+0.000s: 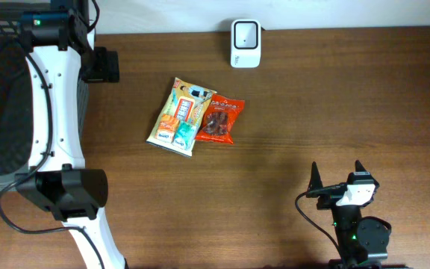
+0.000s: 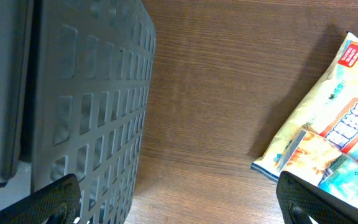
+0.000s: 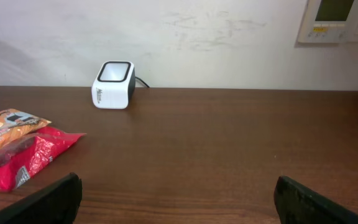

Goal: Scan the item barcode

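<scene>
I see two snack bags lying flat near the middle of the brown surface [image 1: 312, 97]. The yellow bag [image 1: 179, 116] and the red bag [image 1: 220, 120] lie side by side and touch. The white scanner [image 1: 245, 42] stands at the far edge by the wall, apart from the bags. My left jaws are wide apart and hold nothing. They sit beside the dark basket [image 2: 86, 112], left of the yellow bag. My right jaws are wide apart and empty too, well away from the bags on the near right.
</scene>
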`<state>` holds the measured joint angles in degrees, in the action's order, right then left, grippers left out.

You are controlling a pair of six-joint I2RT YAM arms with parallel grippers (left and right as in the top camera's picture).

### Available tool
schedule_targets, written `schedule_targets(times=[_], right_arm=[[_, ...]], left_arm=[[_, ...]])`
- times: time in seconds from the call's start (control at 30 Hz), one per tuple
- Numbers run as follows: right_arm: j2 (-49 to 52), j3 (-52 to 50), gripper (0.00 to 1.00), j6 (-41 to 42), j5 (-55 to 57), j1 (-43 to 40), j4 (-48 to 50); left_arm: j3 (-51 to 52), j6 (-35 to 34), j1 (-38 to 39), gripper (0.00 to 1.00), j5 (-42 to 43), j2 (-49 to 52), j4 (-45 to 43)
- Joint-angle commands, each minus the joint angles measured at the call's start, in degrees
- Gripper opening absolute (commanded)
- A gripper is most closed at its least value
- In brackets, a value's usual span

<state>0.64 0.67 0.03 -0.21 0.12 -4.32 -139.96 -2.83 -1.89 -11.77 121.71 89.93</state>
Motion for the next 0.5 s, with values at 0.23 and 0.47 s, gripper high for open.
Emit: schedule_targets(times=[0.23, 0.47], right_arm=[[-0.3, -0.3, 0.98, 0.2, 0.5, -0.2, -0.4], [-0.3, -0.3, 0.98, 0.2, 0.5, -0.2, -0.4]], left_arm=[[-0.2, -0.6, -1.0, 0.99, 3.1, -0.9, -2.2], [-0.6, -0.6, -2.5, 0.99, 2.1, -1.2, -2.3]])
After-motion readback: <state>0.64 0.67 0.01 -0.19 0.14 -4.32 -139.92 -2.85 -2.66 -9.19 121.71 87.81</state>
